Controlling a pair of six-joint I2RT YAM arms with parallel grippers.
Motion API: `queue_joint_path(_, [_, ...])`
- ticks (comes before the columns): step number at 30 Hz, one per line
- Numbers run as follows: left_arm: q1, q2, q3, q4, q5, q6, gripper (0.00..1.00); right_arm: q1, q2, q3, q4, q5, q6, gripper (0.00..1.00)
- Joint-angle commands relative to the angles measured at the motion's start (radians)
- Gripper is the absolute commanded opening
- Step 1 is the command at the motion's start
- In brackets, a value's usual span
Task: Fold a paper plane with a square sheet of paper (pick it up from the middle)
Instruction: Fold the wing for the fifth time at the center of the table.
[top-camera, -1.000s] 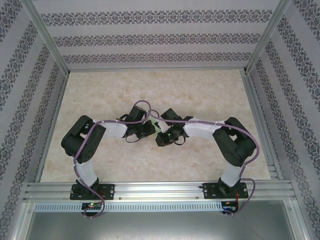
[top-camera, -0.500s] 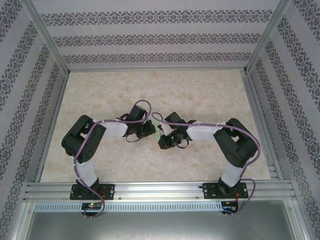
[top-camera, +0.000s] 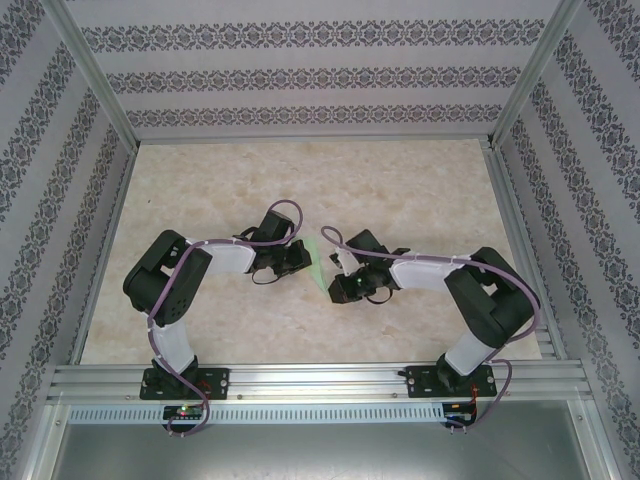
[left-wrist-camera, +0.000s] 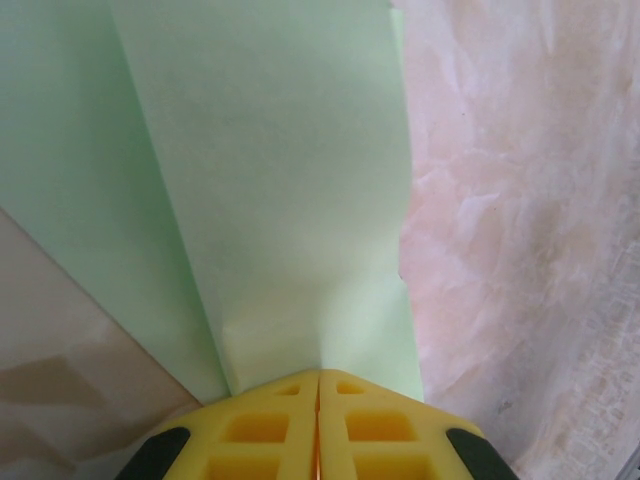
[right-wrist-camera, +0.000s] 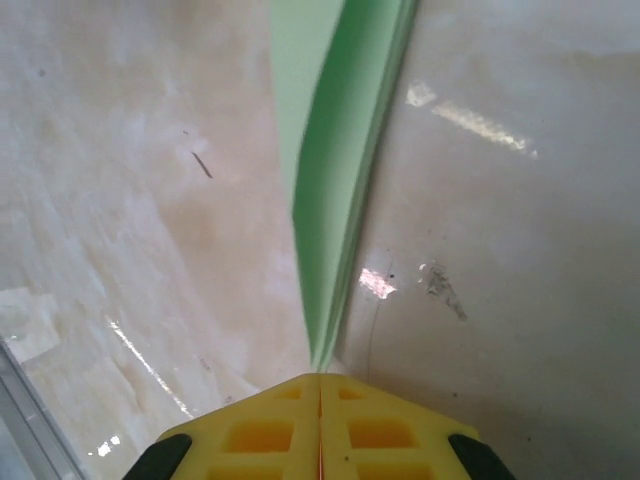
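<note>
Left pincer (left-wrist-camera: 318, 378), right pincer (right-wrist-camera: 320, 380) on paper plane (left-wrist-camera: 280, 200)

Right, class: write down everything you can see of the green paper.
The paper is thin, matte and pale green, folded into long overlapping layers with straight creases. It stretches between the two arms over the marble-look table. The left claw is shut on one end and the right claw on the other, where it shows edge-on as a narrow stacked wedge. Whether it touches the table cannot be told.
</note>
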Motion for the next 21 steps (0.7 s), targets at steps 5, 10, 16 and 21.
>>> queue_joint_path(5, [0.000,0.102,-0.047,-0.179,-0.188,0.011,0.09,0.004,0.008,0.127,-0.003,-0.004,0.001,0.08])
queue_joint_path(10, [0.001,0.101,-0.044,-0.177,-0.182,0.009,0.09,0.030,0.089,0.200,0.005,0.001,0.011,0.08])
queue_joint_path(16, [0.001,0.092,-0.037,-0.180,-0.177,0.009,0.09,0.041,0.153,0.231,-0.031,0.030,0.000,0.08])
queue_joint_path(21, [0.001,0.077,-0.028,-0.193,-0.173,0.015,0.10,0.024,0.179,0.222,-0.050,0.042,-0.018,0.08])
